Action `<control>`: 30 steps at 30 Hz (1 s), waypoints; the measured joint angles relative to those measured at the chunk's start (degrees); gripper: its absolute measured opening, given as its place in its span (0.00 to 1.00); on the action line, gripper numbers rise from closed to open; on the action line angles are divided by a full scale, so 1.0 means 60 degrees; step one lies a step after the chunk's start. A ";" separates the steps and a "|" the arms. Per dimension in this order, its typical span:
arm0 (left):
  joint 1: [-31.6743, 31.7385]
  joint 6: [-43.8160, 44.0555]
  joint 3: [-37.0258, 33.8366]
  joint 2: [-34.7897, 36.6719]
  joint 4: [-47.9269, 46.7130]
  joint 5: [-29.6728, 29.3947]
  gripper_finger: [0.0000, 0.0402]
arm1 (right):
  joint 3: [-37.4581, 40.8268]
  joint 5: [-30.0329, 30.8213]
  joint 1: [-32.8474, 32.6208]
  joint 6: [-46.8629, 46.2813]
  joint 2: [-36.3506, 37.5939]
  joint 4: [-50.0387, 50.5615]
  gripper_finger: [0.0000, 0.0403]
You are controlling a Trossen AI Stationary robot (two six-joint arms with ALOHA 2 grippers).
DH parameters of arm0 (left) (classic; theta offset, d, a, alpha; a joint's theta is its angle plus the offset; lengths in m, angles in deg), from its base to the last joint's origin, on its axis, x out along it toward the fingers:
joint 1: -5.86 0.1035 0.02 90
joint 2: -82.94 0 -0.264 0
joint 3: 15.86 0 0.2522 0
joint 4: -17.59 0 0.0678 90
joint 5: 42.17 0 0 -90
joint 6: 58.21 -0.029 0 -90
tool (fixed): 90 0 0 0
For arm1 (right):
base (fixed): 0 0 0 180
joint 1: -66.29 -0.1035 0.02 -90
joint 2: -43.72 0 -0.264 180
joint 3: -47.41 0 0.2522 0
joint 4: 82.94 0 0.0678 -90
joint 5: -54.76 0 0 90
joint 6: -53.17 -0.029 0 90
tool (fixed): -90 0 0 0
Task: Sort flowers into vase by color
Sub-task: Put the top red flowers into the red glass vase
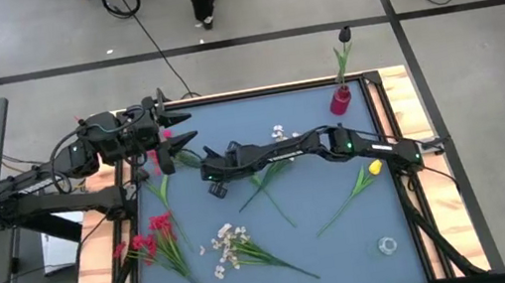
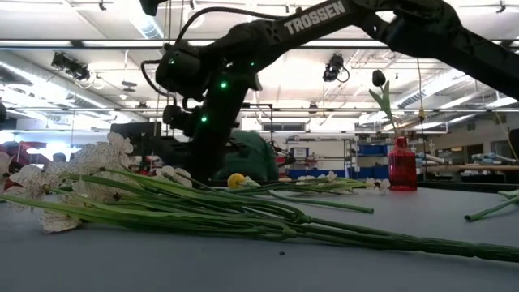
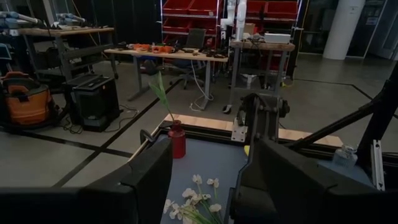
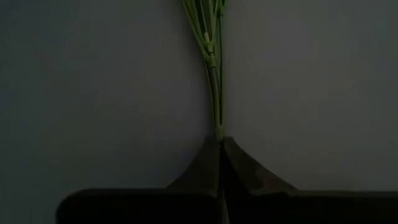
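Flowers lie on the blue-grey table: a red cluster, a white spray, a yellow tulip and a second white spray. A red vase at the far right corner holds one dark-headed stem. My right gripper reaches across to the table's middle left and is shut on a green stem. My left gripper hangs open at the far left, holding nothing. In its wrist view the red vase and white blossoms show. My right gripper pinches a green stem of several thin strands at its end, between the two fingertips. The stem runs straight on from the fingers, along their line, over the table surface. Its blossom lies outside the wrist view, and I cannot tell whether it is lifted.
A small clear glass stands near the table's near right corner. Loose green stems cross under the right arm. A green leaf lies below the left gripper. The low view shows the white spray's stems lying along the near edge.
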 joint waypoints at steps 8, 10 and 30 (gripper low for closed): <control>0.0004 0.0000 0.0000 -0.0001 0.0001 0.0000 0.60 | -0.0050 -0.0521 -0.0044 0.0204 0.0243 0.0665 0.10; 0.0002 0.0002 0.0000 0.0001 0.0004 0.0000 0.60 | -0.0065 -0.0702 -0.0029 0.0165 0.0276 0.0650 0.17; 0.0006 0.0272 0.0000 -0.0053 0.0159 -0.1846 0.60 | -0.0103 -0.1306 0.0430 -0.0522 0.1528 0.0912 0.63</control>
